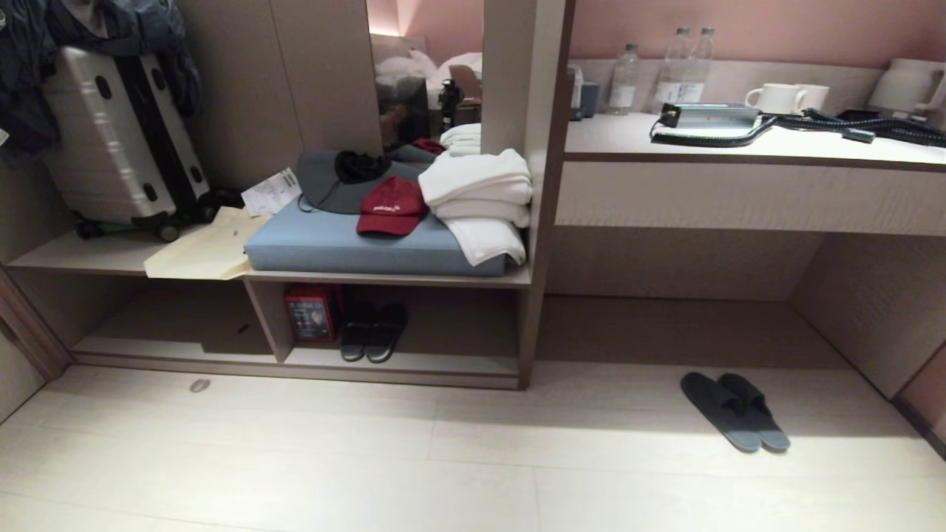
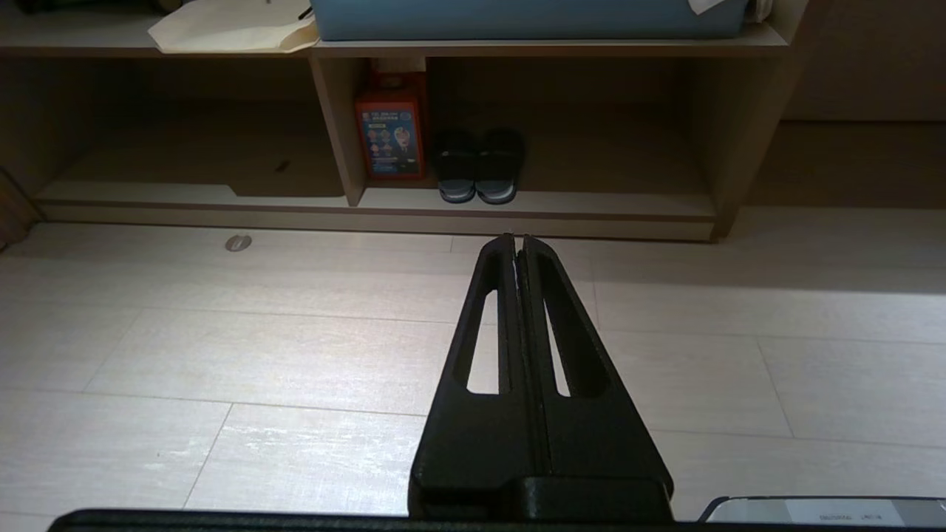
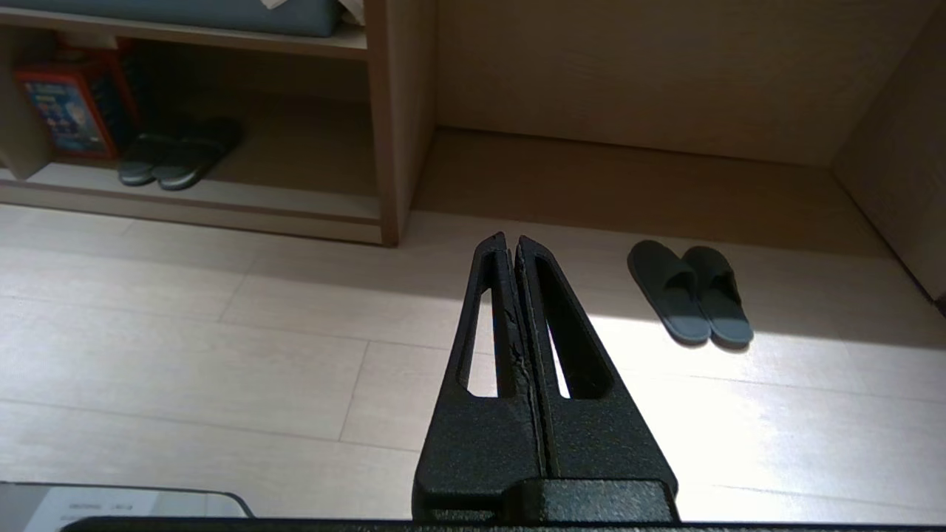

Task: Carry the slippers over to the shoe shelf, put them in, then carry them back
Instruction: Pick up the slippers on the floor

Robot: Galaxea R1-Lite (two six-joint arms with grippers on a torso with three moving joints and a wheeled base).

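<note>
Nothing is done yet: the slippers [image 1: 734, 411] lie on the floor, well apart from the shoe shelf [image 1: 414, 363], and both my left gripper [image 2: 516, 238] and right gripper [image 3: 511, 238] hang with jaws pressed together, empty.

Silver hard-shell suitcase [image 1: 122, 137] partly covered by clothes at head view's left; red box's [image 1: 313, 312] label print too small to read.

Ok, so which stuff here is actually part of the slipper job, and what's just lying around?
Part of the job:
slippers on the floor
shoe shelf

Lying about:
second slipper pair already in the shelf
red box
red cap
folded towels
suitcase
</note>
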